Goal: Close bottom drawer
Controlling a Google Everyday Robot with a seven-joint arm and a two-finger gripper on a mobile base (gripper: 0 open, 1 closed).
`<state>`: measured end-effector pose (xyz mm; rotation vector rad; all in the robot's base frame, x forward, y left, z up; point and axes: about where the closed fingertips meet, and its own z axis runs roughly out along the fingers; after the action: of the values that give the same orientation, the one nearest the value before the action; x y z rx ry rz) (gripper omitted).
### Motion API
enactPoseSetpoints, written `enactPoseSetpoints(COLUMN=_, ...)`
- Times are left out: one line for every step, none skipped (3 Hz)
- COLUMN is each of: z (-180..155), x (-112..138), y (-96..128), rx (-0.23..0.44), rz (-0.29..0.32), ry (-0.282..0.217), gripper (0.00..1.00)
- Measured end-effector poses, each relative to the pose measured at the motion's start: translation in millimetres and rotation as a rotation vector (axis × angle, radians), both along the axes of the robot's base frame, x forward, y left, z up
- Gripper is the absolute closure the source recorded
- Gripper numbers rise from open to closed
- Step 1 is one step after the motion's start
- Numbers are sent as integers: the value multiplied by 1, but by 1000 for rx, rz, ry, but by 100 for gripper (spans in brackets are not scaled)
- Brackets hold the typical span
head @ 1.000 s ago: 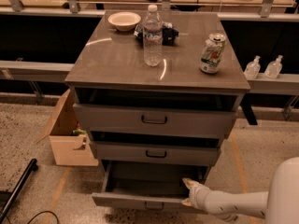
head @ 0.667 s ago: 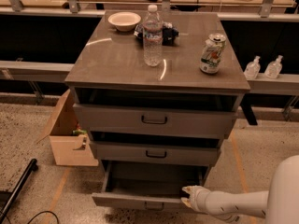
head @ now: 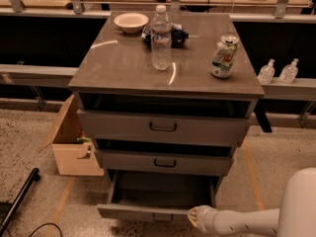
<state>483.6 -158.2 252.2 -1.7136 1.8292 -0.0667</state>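
The bottom drawer (head: 148, 212) of the grey cabinet (head: 163, 68) is pulled well out, and its shallow tray looks empty. Its narrow front panel has a small dark handle (head: 162, 217) near the frame's lower edge. My gripper (head: 193, 216) comes in from the lower right on a white arm and sits at the right end of the drawer's front panel, against or just behind its top edge. The middle drawer (head: 163, 162) and the top drawer (head: 163, 127) sit slightly open above it.
A water bottle (head: 161, 37), a drink can (head: 222, 57), a white bowl (head: 131, 21) and a dark object stand on the cabinet top. An open cardboard box (head: 74, 144) sits on the floor at the left. A black bar (head: 17, 201) lies at the lower left. Two small bottles (head: 276, 71) stand at the right.
My gripper has moved a little left and down along the right end of the bottom drawer's front. The drawer stays about as far out as before.
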Motion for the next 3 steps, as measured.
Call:
enactPoseSetpoints(z=-11, x=-13, y=1, rx=0, rz=-3, ry=28, gripper=100)
enactPoseSetpoints(z=-21, x=-21, y=1, rx=-1, rz=3, ry=41, gripper=100)
enactPoseSetpoints(z=-32, x=-22, y=1, rx=1, rz=7, ry=34, gripper=100)
